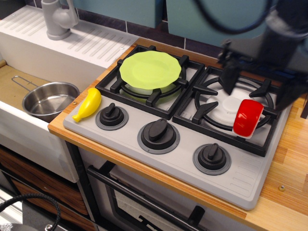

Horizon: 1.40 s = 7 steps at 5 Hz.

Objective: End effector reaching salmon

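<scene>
A: You are looking at the wooden tabletop (288, 159) carrying the grey toy stove (183, 139). Above its right burner the big black gripper (262, 82) is showing only as a motion blur.

B: Is it holding anything?

A: Nothing you can see. One dark prong is hanging over the burner's back left, another near the right edge; how far apart the jaws stand, you cannot tell.

B: And the target?

A: The small glossy red salmon piece (248, 118) is lying on the black grate at the burner's front right, untouched. You are judging the reach unfinished: the gripper is hovering above and behind it, needing to descend.
</scene>
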### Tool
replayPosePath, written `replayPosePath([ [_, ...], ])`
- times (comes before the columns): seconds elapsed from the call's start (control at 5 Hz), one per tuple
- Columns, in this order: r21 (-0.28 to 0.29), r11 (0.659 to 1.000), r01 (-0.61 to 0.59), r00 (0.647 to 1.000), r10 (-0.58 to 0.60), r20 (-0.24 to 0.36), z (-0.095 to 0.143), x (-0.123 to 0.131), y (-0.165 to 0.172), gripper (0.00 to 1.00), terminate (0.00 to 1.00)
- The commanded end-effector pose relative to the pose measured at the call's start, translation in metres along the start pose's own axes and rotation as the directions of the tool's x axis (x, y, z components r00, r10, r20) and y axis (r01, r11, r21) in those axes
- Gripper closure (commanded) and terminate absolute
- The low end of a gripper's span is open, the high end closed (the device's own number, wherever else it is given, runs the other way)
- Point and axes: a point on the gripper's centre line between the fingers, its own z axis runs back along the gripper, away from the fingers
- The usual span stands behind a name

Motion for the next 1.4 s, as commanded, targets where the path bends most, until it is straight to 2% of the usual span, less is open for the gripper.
replayPosePath([
  [0.0,-0.020,0.997,-0.068,0.997,0.068,0.021,0.016,0.017,-0.025,0.00,0.00],
  [0.6,-0.065,0.998,-0.003,0.994,0.010,0.111,-0.022,0.026,-0.022,0.00,0.00],
  [1.2,-0.068,0.995,0.079,0.986,-0.068,0.149,-0.034,0.023,0.003,0.00,0.00],
])
